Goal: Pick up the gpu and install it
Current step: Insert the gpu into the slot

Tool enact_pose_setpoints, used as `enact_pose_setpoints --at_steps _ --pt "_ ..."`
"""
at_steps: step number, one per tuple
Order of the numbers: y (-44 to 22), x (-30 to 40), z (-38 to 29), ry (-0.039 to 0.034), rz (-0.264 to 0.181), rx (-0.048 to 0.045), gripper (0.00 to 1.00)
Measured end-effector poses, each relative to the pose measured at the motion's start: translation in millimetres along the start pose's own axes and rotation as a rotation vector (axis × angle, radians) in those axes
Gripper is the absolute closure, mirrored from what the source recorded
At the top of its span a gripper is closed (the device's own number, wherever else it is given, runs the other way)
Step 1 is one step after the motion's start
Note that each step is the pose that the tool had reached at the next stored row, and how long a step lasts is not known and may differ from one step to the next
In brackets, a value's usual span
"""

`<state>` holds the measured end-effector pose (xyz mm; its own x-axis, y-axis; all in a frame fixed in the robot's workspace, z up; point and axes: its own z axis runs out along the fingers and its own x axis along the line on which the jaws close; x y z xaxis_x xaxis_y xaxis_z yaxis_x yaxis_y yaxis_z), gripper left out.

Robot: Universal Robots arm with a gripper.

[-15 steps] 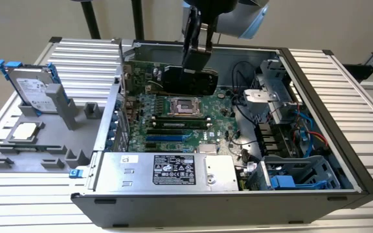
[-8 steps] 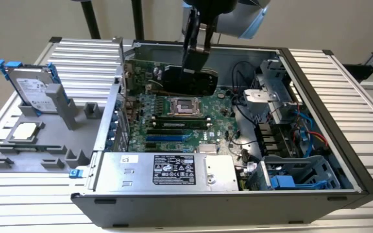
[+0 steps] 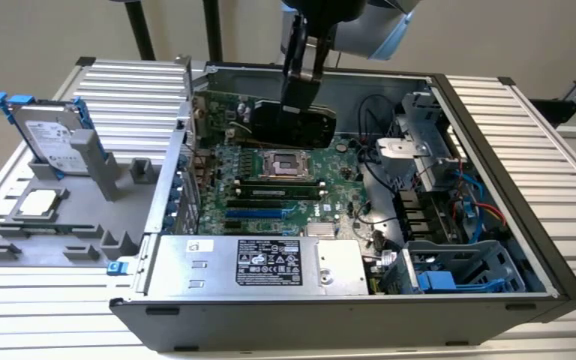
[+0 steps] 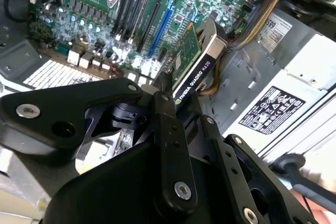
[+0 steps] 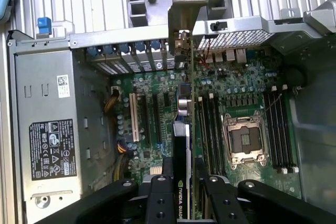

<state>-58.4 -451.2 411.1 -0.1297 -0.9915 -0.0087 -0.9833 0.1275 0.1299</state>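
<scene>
Item, as we log it: open computer case; motherboard; gripper clamped on the gpu, card held edge-down above the motherboard, long axis running roughly 9-to-3 in the exterior view, not yet seated.

Your arm comes in from up top, wrist pointing pretty much straight down. The gripper hangs below it, fingers pinched tight on the edge of the gpu, holding it on edge.
</scene>
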Motion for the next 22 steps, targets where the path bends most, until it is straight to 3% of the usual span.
enact_pose_setpoints --at_steps 14,22 --pt "-0.1 -1.1 1.3 -0.0029 0.021 0.0013 1.00" --pt "-5.8 -2.0 2.5 -0.0029 0.021 0.0027 1.00"
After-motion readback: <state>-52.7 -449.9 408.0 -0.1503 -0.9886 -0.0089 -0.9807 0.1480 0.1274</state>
